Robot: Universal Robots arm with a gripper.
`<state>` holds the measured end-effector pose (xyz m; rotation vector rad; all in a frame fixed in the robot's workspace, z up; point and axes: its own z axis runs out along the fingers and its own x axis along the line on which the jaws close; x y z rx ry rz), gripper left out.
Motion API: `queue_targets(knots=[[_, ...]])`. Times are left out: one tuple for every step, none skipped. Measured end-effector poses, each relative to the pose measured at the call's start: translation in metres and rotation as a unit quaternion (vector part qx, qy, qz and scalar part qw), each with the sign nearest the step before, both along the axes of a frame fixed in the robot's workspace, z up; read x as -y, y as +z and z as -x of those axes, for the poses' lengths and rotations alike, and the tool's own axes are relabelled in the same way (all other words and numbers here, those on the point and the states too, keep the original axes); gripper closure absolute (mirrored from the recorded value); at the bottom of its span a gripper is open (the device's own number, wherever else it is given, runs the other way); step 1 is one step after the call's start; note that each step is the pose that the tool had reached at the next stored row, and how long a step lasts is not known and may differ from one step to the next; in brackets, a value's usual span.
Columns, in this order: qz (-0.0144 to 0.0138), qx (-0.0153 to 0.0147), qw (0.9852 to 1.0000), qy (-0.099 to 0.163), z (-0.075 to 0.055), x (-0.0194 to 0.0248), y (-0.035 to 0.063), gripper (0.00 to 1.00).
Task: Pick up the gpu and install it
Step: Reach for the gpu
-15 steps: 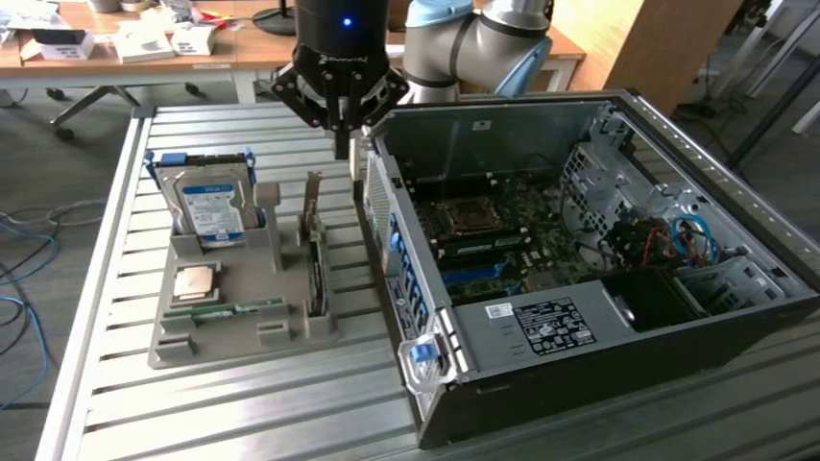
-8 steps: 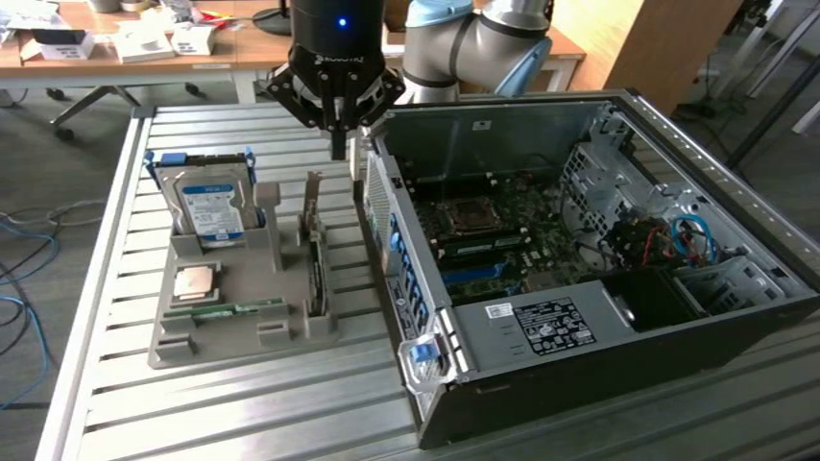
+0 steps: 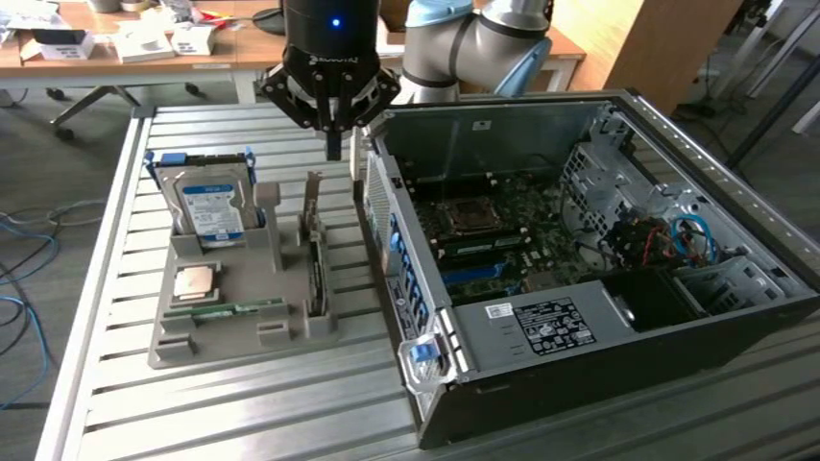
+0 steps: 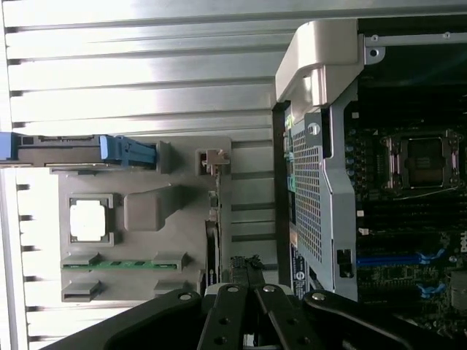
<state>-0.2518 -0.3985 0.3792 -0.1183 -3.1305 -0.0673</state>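
Arm pose: the arm descends from the upper edge of the exterior view, wrist pointing straight down. The gripper hangs above the slatted metal desk, clear of its surface. It is positioned high over the gap between the grey holder and the open computer case.

Gripper state: the fingers are drawn fully together, tips meeting in a narrow point. Nothing is held between them. In the wrist view the gripper shows the same closed, empty condition.

Task item: the gpu stands on edge in a slot of the holder, on the side nearest the case, with its bracket end upright at the far end. The gripper is well above the card's level and alongside its length, slightly toward the exterior view's right, and not in contact with the card. In the wrist view the gpu appears as a thin line, and the fingertips lie in the gap between it and the case wall.

Other holder contents: a hard drive, a processor chip and a green memory stick.
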Motion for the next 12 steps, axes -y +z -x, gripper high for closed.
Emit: queue_targets(knots=[[0.0000,0.0000,1.0000,0.000,0.0007,0.0000,0.0000,0.89],[0.0000,0.0000,1.0000,0.000,0.0015,0.0000,-0.0001,0.89],[0.0000,0.0000,1.0000,0.000,0.0024,0.0000,-0.0001,0.89],[0.0000,0.0000,1.0000,0.000,0.0032,0.0000,-0.0002,0.89],[0.0000,0.0000,1.0000,0.000,0.0038,0.0000,-0.0002,0.89],[0.0000,0.0000,1.0000,0.000,0.0044,0.0000,-0.0002,0.89],[0.0000,0.0000,1.0000,0.000,0.0050,0.0000,-0.0002,0.89],[0.0000,0.0000,1.0000,0.000,0.0056,0.0000,-0.0002,0.89],[0.0000,0.0000,1.0000,0.000,0.0062,0.0000,-0.0003,0.89],[0.0000,0.0000,1.0000,0.000,0.0068,0.0000,-0.0003,0.89],[0.0000,0.0000,1.0000,0.000,0.0074,0.0000,-0.0004,0.89],[0.0000,0.0000,1.0000,0.000,0.0080,0.0000,-0.0004,0.89]])
